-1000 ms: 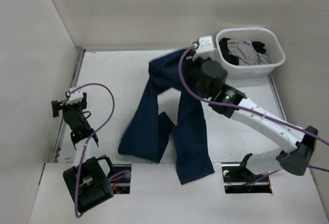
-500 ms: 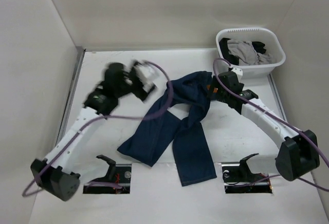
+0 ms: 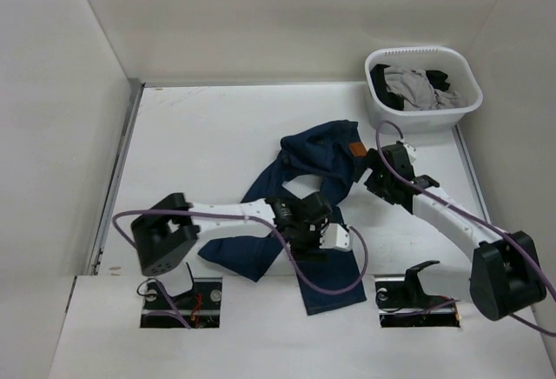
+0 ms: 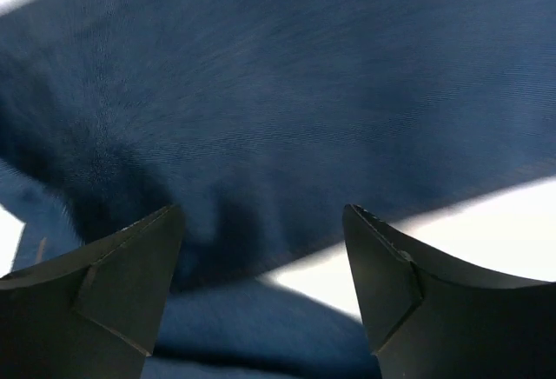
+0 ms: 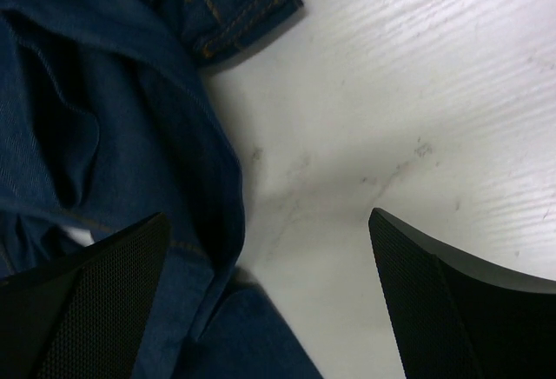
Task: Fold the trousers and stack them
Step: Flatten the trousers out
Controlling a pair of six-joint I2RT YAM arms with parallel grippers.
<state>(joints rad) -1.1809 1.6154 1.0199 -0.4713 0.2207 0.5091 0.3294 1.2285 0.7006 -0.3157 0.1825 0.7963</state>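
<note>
From above, the trousers are no longer hanging stretched toward the far edge of the surface. They are now lying bunched near its middle, the tan patch facing up and one leg trailing to the near edge. The right end effector has let go and is sitting just beside the waistband with its jaws spread, while the left end effector has swung in from the left edge and is hovering over the legs. This suggests the garment is only laid out roughly, with no fold made yet. The basket is standing at the far right corner. In the left wrist view, the left end effector is standing wide open, nothing pinched, with blurred denim filling the space beneath and a strip of bare surface showing. In the right wrist view, the right end effector is gaping fully and holding nothing, with the crumpled waistband end lying by its left finger.
</note>
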